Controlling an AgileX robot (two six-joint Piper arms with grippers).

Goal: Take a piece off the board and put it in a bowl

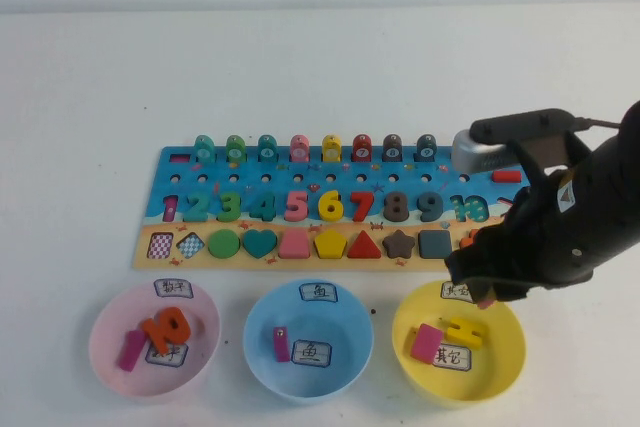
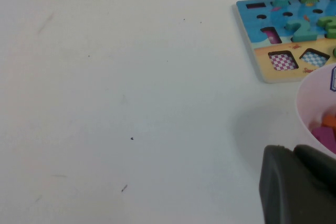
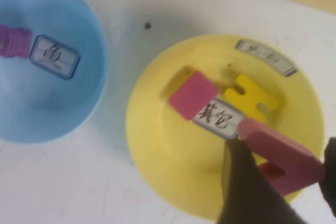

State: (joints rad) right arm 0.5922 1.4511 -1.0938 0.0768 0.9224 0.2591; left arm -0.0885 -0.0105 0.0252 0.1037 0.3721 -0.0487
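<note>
The pinkish-red chevron piece [image 3: 281, 157] is pinched between the fingers of my right gripper [image 3: 281, 179], held above the yellow bowl [image 3: 157, 145]. In the high view the right gripper [image 1: 487, 295] hangs over the far rim of the yellow bowl [image 1: 500, 372], and a bit of the piece [image 1: 487, 301] shows below it. The bowl holds a pink rectangular block [image 3: 192, 94] and a yellow piece [image 3: 252, 95]. The board [image 1: 310, 209] lies behind the bowls. My left gripper [image 2: 299, 192] is parked beside the pink bowl [image 2: 310, 114], out of the high view.
The pink bowl [image 1: 110, 347] holds an orange piece [image 1: 168, 327] and a magenta piece. The light blue bowl [image 1: 345, 347] holds a magenta piece [image 1: 281, 343]. A red bar [image 1: 507, 176] lies at the board's right end. A corner of the board [image 2: 273, 35] shows in the left wrist view.
</note>
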